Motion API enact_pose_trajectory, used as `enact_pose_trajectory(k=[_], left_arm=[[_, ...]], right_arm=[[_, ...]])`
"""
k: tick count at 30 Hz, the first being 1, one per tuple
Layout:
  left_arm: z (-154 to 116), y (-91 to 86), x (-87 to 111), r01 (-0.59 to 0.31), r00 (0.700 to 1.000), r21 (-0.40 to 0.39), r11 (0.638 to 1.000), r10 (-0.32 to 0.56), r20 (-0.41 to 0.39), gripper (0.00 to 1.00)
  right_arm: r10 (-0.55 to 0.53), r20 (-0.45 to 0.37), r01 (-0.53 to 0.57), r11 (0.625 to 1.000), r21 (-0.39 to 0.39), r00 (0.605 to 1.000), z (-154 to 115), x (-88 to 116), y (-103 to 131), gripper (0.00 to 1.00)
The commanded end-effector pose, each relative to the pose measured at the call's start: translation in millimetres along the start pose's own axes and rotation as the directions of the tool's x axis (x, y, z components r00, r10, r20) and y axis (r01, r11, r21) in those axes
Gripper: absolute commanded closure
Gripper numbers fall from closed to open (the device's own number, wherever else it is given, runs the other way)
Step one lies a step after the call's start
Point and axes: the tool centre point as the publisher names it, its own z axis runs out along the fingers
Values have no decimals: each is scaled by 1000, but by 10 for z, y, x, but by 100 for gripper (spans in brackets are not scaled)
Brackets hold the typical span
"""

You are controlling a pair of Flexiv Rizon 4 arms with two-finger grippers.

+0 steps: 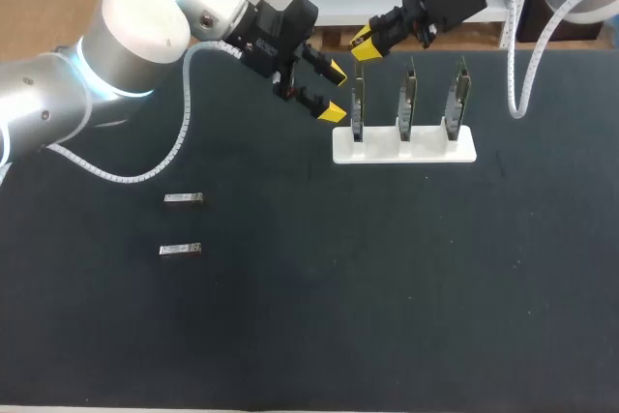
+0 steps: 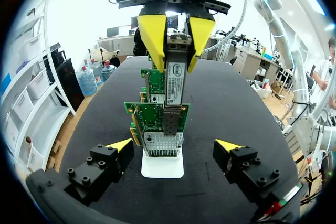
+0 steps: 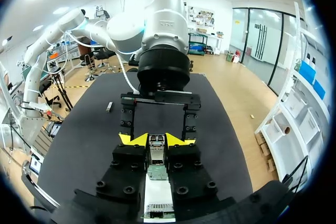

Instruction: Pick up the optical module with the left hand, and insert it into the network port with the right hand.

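My right gripper is shut on a silver optical module and holds it upright, directly above the leftmost network card. The module's lower end meets the metal port cage on that green card. In the right wrist view the module sits between the yellow tips of my right gripper, with the card below. My left gripper stands open just left of that card, holding nothing. Its fingers flank the card in the view of my left gripper.
A white holder carries three upright cards in a row; the other two stand to the right. Two spare modules lie on the dark table at the left.
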Motion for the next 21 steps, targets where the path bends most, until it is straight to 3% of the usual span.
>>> enact_pose_trajectory(k=[1,21], left_arm=[[-2,17,-13,3,1000,4,1000,-3,-6,0],[-2,17,-13,3,1000,4,1000,-3,-6,0]], right_arm=[[12,5,-12,1000,-1,1000,-3,20,31,100],[-14,-3,14,1000,16,1000,-29,2,42,100]])
